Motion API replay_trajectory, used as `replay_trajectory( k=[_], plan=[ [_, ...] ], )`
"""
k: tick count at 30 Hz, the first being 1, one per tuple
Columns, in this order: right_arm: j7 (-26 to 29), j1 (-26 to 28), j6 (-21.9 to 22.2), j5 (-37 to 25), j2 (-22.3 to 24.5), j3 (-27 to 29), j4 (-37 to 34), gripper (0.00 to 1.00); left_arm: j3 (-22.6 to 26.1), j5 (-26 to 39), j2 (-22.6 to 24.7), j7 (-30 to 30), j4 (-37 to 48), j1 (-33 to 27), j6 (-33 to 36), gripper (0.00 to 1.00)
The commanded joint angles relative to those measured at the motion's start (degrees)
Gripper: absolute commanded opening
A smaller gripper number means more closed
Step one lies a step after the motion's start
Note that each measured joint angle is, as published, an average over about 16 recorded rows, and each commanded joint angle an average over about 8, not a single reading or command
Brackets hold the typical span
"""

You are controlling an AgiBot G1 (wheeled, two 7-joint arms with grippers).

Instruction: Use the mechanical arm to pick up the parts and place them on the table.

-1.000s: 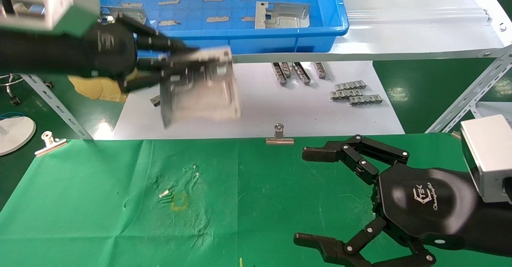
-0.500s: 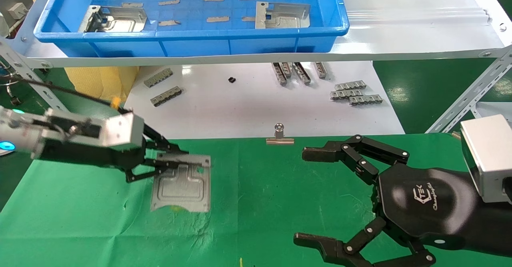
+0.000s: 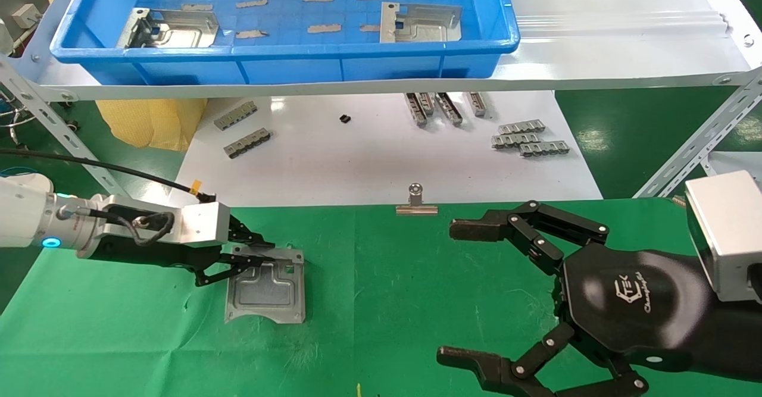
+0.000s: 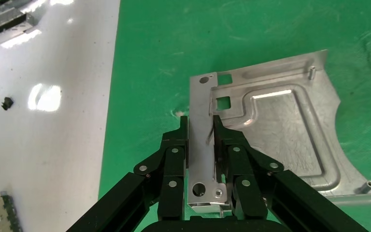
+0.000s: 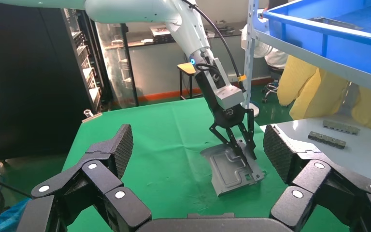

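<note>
My left gripper (image 3: 253, 253) is shut on the folded rim of a silver sheet-metal part (image 3: 266, 286), which lies on the green table (image 3: 381, 278) at left of centre. In the left wrist view the black fingers (image 4: 181, 140) clamp the rim of the part (image 4: 280, 130). The right wrist view shows the part (image 5: 232, 171) on the cloth under the left gripper (image 5: 239, 147). Two more parts (image 3: 169, 28) (image 3: 419, 23) lie in the blue tray (image 3: 369, 61). My right gripper (image 3: 470, 293) is open and empty above the table's right front.
A glossy white board (image 3: 381, 159) behind the cloth carries small grey notched strips (image 3: 527, 138) (image 3: 244, 135). Silver binder clips (image 3: 416, 202) (image 3: 74, 211) pin the cloth's far edge. Angled metal rack legs (image 3: 696, 141) stand at both sides.
My left gripper has carried the part down from near the tray to the green cloth, where the part now lies almost flat. The right arm has not moved.
</note>
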Motion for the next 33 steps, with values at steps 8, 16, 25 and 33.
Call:
replay_trajectory(
  k=[8,16,25,33],
  plan=[
    [0.00,0.00,0.00,0.00,0.00,-0.01,0.00,1.00,-1.14,-1.74,0.05,2.03,2.56,-0.65,3.12,1.00],
    [-0.01,0.00,0.01,0.01,0.01,-0.01,0.00,1.00,-4.55,-6.86,-2.06,-2.88,6.27,0.37,9.00,1.00],
    [-0.01,-0.01,0.02,0.01,0.01,-0.01,-0.01,1.00,-5.93,-8.89,-2.79,-5.27,7.87,1.70,9.60,1.00],
    [-0.01,-0.01,0.01,0.01,0.01,-0.01,-0.02,1.00,-7.18,-10.19,-3.91,-7.15,3.72,3.57,9.15,1.00]
  ],
)
